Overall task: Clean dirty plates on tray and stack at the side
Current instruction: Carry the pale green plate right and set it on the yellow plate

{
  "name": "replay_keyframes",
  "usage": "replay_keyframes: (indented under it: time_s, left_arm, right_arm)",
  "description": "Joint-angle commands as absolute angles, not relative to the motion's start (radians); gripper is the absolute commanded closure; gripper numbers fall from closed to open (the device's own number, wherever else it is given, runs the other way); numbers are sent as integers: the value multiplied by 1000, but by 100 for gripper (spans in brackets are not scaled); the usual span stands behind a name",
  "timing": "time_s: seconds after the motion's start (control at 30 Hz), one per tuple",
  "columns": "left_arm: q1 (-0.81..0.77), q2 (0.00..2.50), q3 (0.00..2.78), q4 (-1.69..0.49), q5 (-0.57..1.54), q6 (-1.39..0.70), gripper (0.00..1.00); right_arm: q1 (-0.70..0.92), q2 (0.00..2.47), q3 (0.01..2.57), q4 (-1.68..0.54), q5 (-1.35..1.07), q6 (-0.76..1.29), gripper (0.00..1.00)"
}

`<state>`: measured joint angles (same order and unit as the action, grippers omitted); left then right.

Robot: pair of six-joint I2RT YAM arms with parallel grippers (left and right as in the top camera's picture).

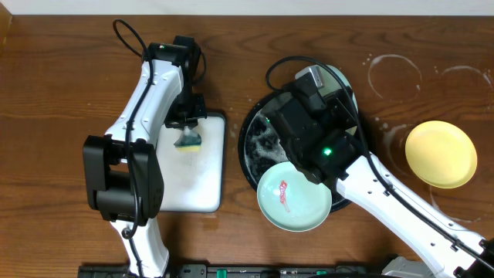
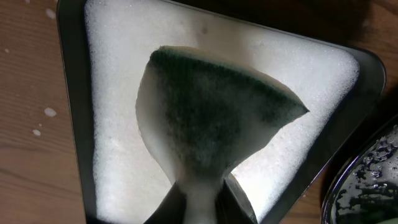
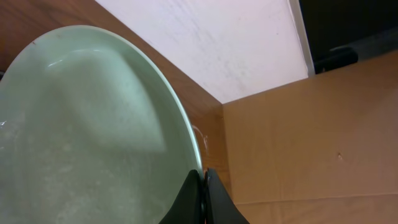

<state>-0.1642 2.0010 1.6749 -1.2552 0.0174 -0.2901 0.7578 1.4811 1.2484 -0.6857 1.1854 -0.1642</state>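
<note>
The black tray [image 1: 248, 150] is wet and soapy; its rim also shows in the left wrist view [image 2: 364, 183]. A mint plate with a red smear [image 1: 293, 198] lies on its front edge. My right gripper [image 3: 204, 182] is shut on the rim of a second mint plate [image 3: 81, 130] and holds it tilted over the tray; in the overhead view only that plate's edge [image 1: 349, 83] shows past the arm. The yellow plate [image 1: 441, 154] lies on the wooden table to the right. My left gripper [image 2: 200, 196] is shut on a green sponge [image 2: 211, 106], also in the overhead view [image 1: 188, 141].
A dark rectangular tray [image 1: 197, 181] with foam [image 2: 115, 149] lies under the sponge, left of the black tray. Whitish ring stains [image 1: 394, 73] mark the tabletop at the back right, behind the yellow plate. A cardboard wall [image 3: 311, 143] stands past the table edge.
</note>
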Motion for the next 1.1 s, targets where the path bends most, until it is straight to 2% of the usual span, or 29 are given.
replay_keyframes:
  time_s: [0.0, 0.3, 0.47, 0.77, 0.87, 1.07]
  left_arm:
    - [-158, 2009, 1672, -1259, 15, -281, 90]
    - [-158, 2009, 1672, -1259, 15, -281, 90]
    - [-158, 2009, 1672, -1259, 15, -281, 90]
    - [-158, 2009, 1672, -1259, 15, -281, 90]
    - [-158, 2009, 1672, -1259, 15, -281, 90]
    - [-158, 2009, 1672, -1259, 15, -281, 90]
  right_arm:
    - [746, 1466, 1260, -693, 1155, -89, 99]
    - [518, 1452, 1261, -835, 748, 246, 99]
    - [283, 1410, 1261, -862, 406, 277, 99]
    - [-267, 1419, 1259, -878, -110, 300, 99]
    - [-469, 1454, 1253, -881, -186, 308, 99]
    - [-681, 1527, 1219, -883, -179, 320, 99]
